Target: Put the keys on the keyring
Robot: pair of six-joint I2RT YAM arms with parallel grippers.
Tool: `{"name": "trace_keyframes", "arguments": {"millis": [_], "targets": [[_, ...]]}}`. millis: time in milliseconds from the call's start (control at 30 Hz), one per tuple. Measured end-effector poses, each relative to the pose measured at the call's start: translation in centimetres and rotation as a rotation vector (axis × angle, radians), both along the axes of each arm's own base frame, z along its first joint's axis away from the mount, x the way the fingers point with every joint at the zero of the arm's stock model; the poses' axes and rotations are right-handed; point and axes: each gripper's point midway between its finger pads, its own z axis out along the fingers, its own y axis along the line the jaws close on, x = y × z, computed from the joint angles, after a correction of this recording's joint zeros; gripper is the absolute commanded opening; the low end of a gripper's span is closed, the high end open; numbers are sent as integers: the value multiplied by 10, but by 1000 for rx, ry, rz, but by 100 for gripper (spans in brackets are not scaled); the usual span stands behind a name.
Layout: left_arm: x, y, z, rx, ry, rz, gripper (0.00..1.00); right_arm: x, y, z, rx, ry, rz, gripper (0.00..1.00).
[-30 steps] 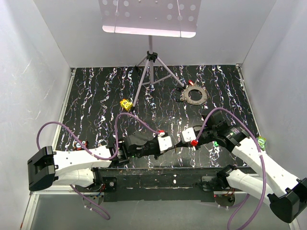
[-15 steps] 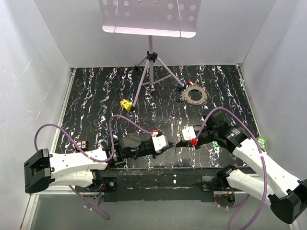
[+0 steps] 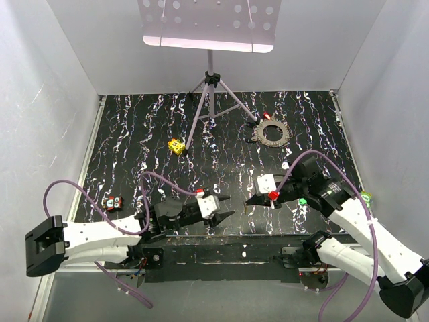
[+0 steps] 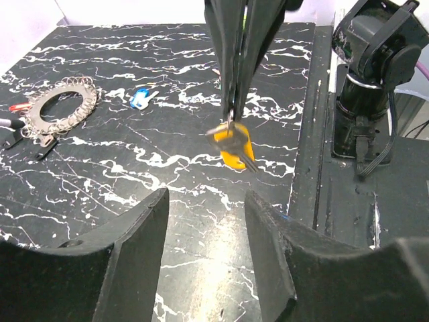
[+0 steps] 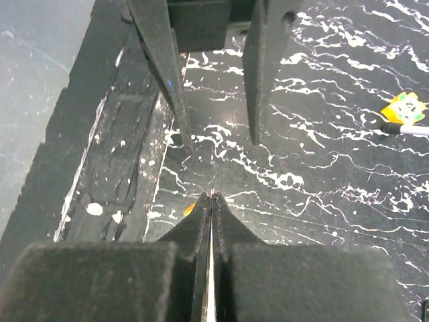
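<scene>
- My left gripper (image 4: 206, 194) is held level, well above the near part of the table (image 3: 134, 147), jaws spread wide with nothing between them. Its fingers (image 4: 134, 248) are broad, black and matte.
- My right gripper (image 4: 231, 113) points straight at it, tips near tips, jaws pinched tight on the orange key (image 4: 236, 153). The key dangles just under the tips, blurred, with its plastic head low and a dark shank across it.
- From the right wrist only a sliver of orange shows beside the closed tips.
- The keyring (image 3: 271, 132) lies flat on the far right of the table, well apart from both grippers. It is a flat grey ring wrapped all round with loops of wire, spiky like a gear.
- A red key (image 3: 267, 116) lies just beside the keyring's far rim.
- A blue key (image 4: 139, 98) lies flat on the table between the keyring and my grippers.
- A tripod (image 3: 211, 100) stands at the far middle on thin pale legs. Its right leg ends just beside the keyring, and a perforated tray (image 3: 208, 23) sits on top.
- A yellow cube (image 3: 176, 145) with dots rests left of centre, near the tripod's left leg.
- The tabletop is black with white marble veins, and plain white walls close it on three sides.
</scene>
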Motion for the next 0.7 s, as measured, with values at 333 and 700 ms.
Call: {"name": "trace_keyframes", "arguments": {"millis": [333, 700], "targets": [[5, 19, 1, -86, -20, 63, 49, 2, 9, 30, 94, 105, -91, 1], [9, 28, 19, -155, -22, 105, 47, 56, -19, 14, 65, 309, -436, 1]]}}
